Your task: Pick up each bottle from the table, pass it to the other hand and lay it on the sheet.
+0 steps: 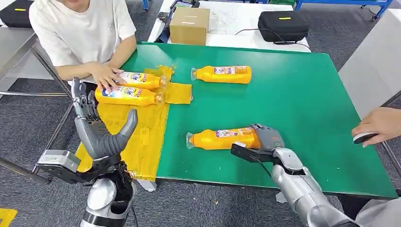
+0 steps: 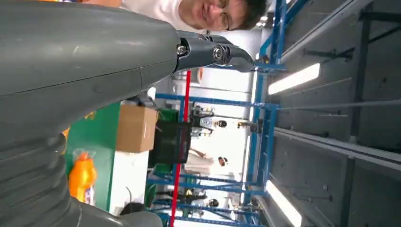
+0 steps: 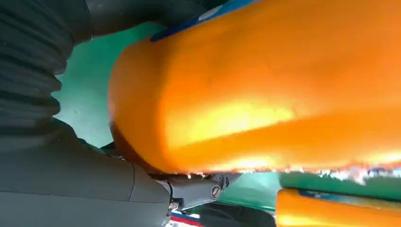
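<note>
Orange bottle [image 1: 222, 139] under right robot hand [image 1: 267, 137]

Four orange bottles with printed labels all lie on their side. Two lie side by side on the yellow sheet [image 1: 142, 137], the far one [image 1: 140, 80] and the near one [image 1: 127, 95]. A third [image 1: 222, 74] lies on the green bench [image 1: 307, 109]. The fourth [image 1: 222, 139] lies near the front edge, its base end under the right hand [image 1: 267, 137].
</note>
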